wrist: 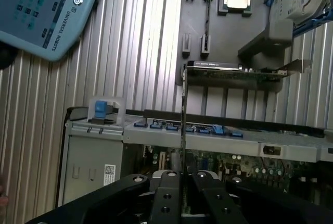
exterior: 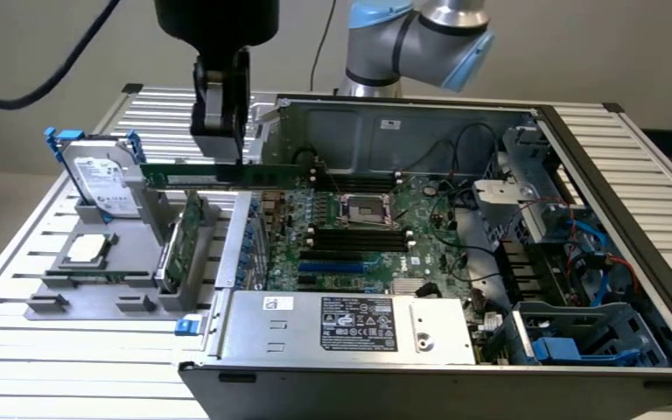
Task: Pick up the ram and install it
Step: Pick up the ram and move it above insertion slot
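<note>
The gripper (exterior: 220, 156), fingers (exterior: 217, 114) pinching the ram (exterior: 225, 174) by its top edge, holds the stick level above the open computer case (exterior: 371, 131) edge, at ten o'clock from the CPU socket (exterior: 367, 208), where a firm, untilted grip parallel to the memory slots (exterior: 360, 238) seems key.

Robotics lab or test workshop, by the look of it: ribbed aluminium-slat tabletop (exterior: 45, 350), open black-and-grey computer tower case (exterior: 348, 131) laid flat with green motherboard (exterior: 430, 219) bared, grey plastic parts fixture (exterior: 102, 293), pale blue-grey teach pendant (wrist: 47, 10) marked Universal Robots, silver-and-blue robot arm joint (exterior: 430, 35).
</note>
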Robot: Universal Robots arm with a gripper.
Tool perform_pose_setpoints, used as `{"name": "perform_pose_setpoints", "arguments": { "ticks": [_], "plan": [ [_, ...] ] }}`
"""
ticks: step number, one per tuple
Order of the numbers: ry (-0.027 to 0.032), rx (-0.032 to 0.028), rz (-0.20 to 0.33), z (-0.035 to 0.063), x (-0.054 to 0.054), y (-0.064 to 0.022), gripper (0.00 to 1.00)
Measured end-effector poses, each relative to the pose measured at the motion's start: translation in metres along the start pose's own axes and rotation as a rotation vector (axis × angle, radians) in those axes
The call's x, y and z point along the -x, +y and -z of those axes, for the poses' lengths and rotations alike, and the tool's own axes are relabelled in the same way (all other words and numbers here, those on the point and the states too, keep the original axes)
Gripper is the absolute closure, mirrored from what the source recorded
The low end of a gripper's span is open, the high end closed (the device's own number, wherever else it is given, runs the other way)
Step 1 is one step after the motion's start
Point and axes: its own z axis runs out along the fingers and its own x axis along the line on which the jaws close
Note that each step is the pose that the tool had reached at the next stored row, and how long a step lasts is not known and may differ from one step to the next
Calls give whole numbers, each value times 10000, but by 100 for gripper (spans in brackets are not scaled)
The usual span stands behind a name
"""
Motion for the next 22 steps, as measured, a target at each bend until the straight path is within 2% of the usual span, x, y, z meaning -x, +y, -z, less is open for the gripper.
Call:
{"name": "perform_pose_setpoints", "arguments": {
  "ticks": [4,10,17,22],
  "plan": [
    [-5,53,2,15,-15,-183,86],
    [-5,61,3,17,-35,-457,86],
    [-7,71,4,-60,-30,-786,86],
    [-6,72,4,-122,25,-1023,86]
  ]
}}
